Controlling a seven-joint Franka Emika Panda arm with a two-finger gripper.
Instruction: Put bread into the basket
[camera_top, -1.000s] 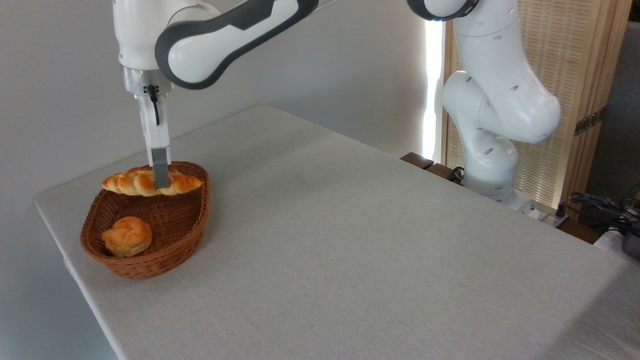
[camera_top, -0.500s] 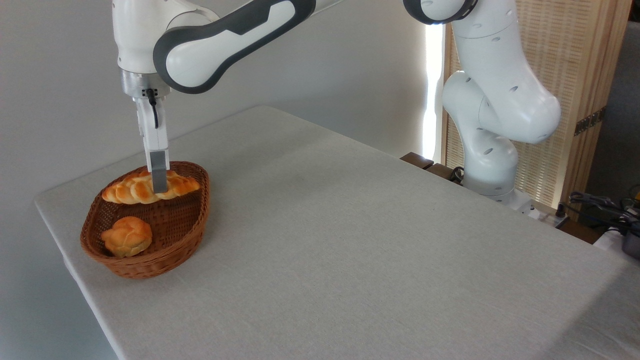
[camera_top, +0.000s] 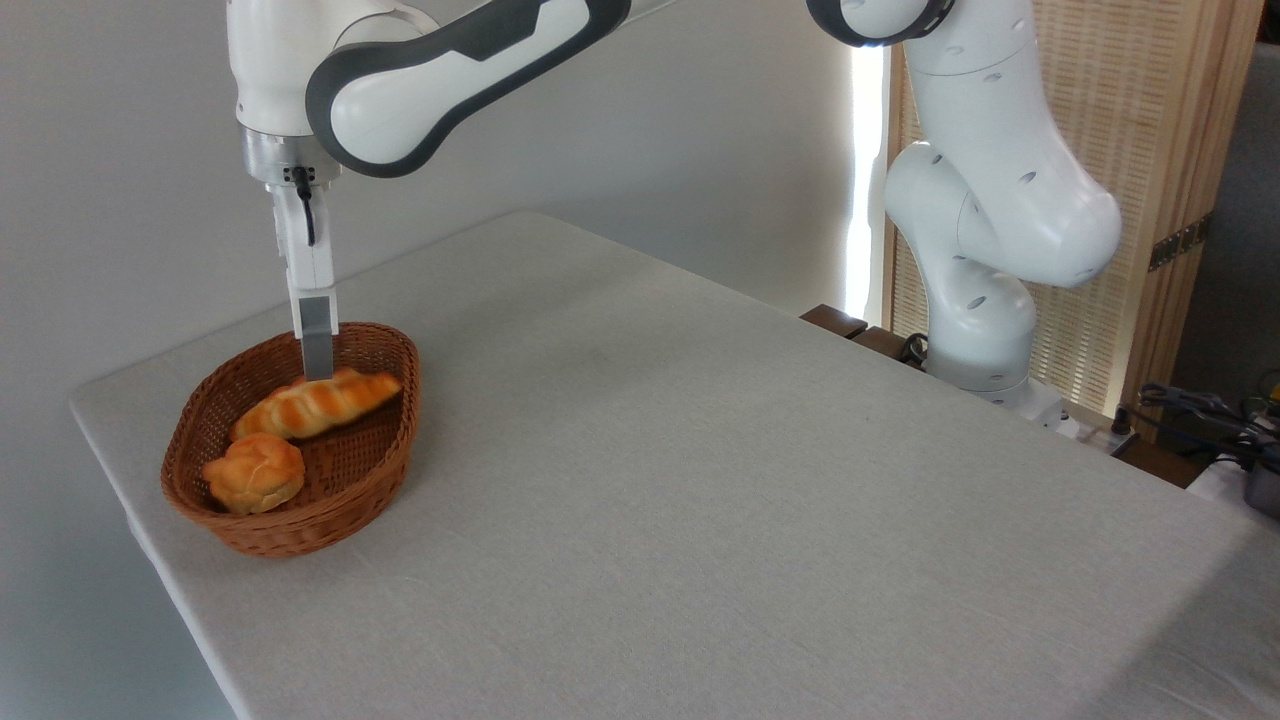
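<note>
In the basket (camera_top: 250, 525) at the surface's (camera_top: 700, 480) left end, the braided bread (camera_top: 318, 402) lies tilted, lower end touching the round bun (camera_top: 254, 472). My hand (camera_top: 317, 372) hangs just above the loaf's top; I can't tell whether it's open.

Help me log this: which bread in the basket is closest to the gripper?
The long braided loaf, lying just under the gripper. The round bun sits farther off, at the basket's front end.
</note>
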